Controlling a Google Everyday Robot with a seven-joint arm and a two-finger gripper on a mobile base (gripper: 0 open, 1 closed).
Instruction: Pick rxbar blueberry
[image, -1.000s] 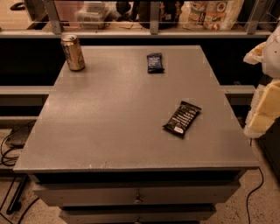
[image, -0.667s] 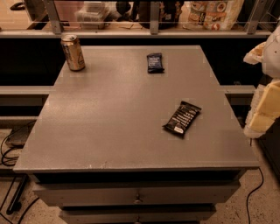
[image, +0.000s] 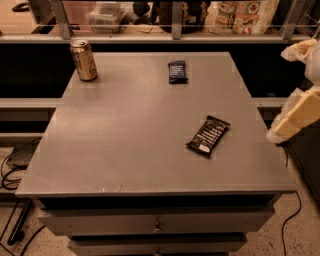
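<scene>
The rxbar blueberry (image: 177, 71) is a small dark navy wrapper lying flat at the far middle of the grey table (image: 125, 140). My gripper (image: 298, 85) hangs at the right edge of the view, beside the table's right side, well to the right of the bar and nearer to me than it. Its two pale fingers (image: 295, 117) stand apart with nothing between them.
A longer black bar wrapper (image: 208, 135) with white text lies right of the table's centre. A gold can (image: 83, 60) stands at the far left corner. A railing and shelf with packages run behind the table. Cables lie on the floor at the left.
</scene>
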